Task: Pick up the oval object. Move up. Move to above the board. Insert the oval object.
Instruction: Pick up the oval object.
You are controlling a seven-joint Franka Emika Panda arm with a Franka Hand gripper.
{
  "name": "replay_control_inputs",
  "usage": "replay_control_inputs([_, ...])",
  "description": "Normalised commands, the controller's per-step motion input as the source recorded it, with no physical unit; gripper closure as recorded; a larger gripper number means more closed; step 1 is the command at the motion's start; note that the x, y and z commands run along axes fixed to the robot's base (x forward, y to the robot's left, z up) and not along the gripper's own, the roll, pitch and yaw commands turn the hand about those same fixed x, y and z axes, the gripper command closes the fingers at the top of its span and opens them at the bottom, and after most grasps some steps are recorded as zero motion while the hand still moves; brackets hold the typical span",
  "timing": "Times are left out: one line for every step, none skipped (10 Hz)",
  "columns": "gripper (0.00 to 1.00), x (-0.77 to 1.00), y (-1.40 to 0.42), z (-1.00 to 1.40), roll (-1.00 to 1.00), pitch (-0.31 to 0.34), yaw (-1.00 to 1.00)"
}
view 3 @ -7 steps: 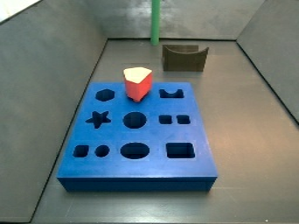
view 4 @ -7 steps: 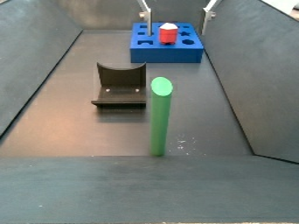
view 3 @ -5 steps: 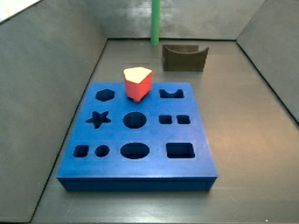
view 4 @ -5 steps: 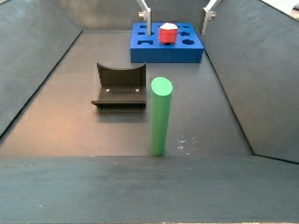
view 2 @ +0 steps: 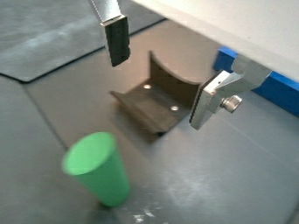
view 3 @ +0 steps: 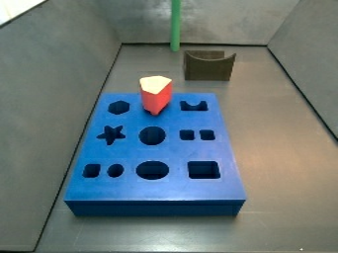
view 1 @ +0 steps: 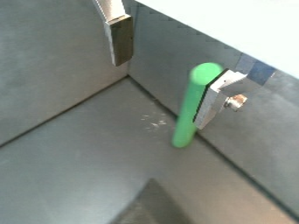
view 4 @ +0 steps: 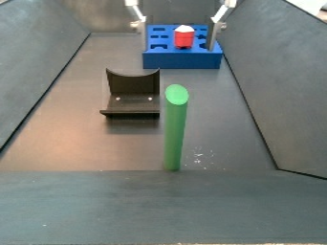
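The oval object (view 4: 175, 129) is a slim bright green rod standing upright on the dark floor near one end wall, also seen in a side view (view 3: 176, 25). It shows in both wrist views (view 1: 191, 107) (view 2: 97, 166). The board (view 3: 158, 148) is a thick blue block with shaped holes, small and far in a side view (view 4: 182, 53). My gripper (view 4: 177, 12) hangs open high up over the floor, near the rod. Nothing is between its fingers (view 1: 119, 39) in either wrist view (view 2: 115, 39); the rod stands below and beside them.
A short red piece with a cream top (view 3: 157, 94) stands in the board, seen too as the red piece (view 4: 185, 36). The dark fixture (view 4: 125, 93) (view 3: 208, 64) (view 2: 152, 96) sits between board and rod. Sloping grey walls (view 3: 79, 79) enclose the floor.
In a side view the two fingers have shifted left and show wider apart than before. The rod, the board, the red piece and the fixture have not moved.
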Motion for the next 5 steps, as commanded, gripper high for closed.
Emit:
replay_control_inputs([0.00,0.27,0.64,-0.11,-0.14,-0.104,0.11])
replay_control_inputs([0.00,0.00,0.45,-0.35,-0.02,-0.127,0.03])
replay_control_inputs([0.00,0.00,0.46,-0.43,-0.01,-0.084,0.09])
replay_control_inputs([0.00,-0.08,0.51,-0.39,-0.01,-0.127,0.22])
replay_control_inputs([0.00,-0.19,0.51,-0.37,-0.01,-0.150,0.22])
